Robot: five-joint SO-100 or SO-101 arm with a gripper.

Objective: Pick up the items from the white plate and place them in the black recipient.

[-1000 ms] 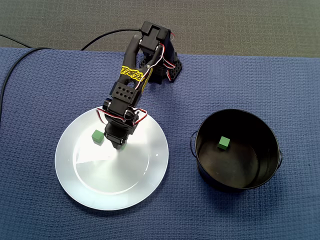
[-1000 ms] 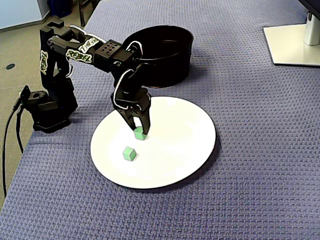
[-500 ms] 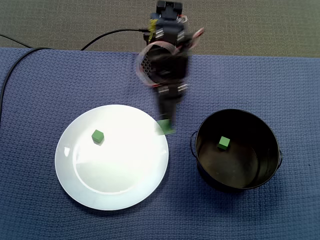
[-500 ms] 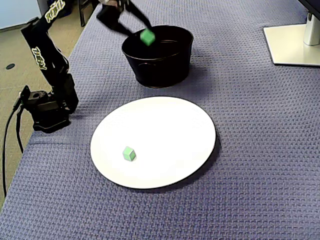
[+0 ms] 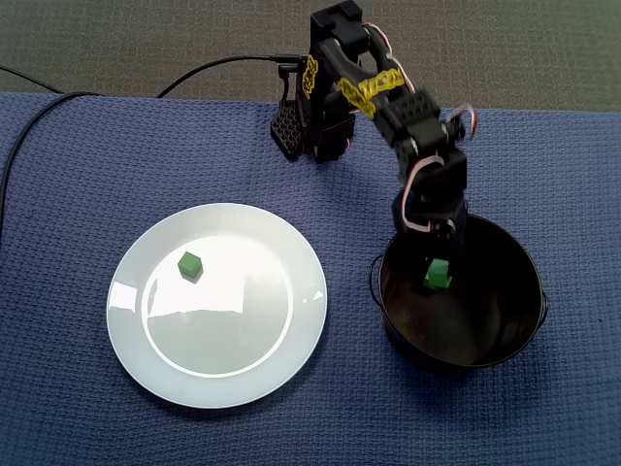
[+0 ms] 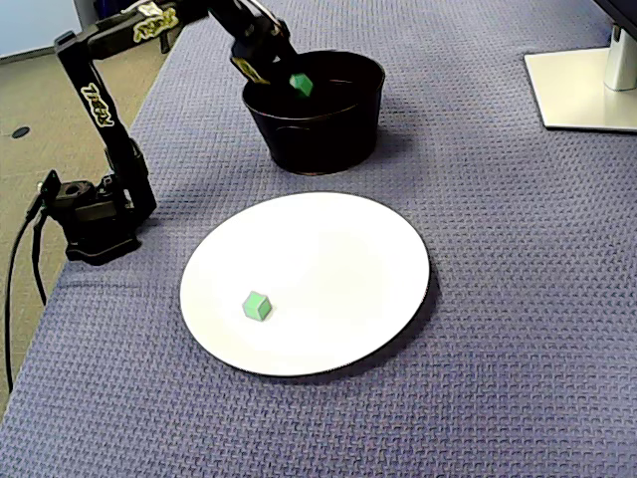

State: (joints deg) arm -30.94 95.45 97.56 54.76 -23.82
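White plate (image 5: pixel 233 361), left: one green cube (image 5: pixel 190 264) near its upper-left rim, bare plate all round. Open cloth (image 5: pixel 351 320) between plate and black pot (image 5: pixel 529 325). Gripper (image 6: pixel 297 82) over pot mouth, jaws clamped on second cube (image 6: pixel 301 85); half a second ago it hung over the plate's right edge.

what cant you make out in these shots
- Grip: in a fixed view the end effector blends into the black round pot behind it, but the small green cube it holds is clear.
- Pot floor: the near wall hides it in a fixed view, so cubes inside cannot be counted.
- Edge: the white flat base is cut off at top right.
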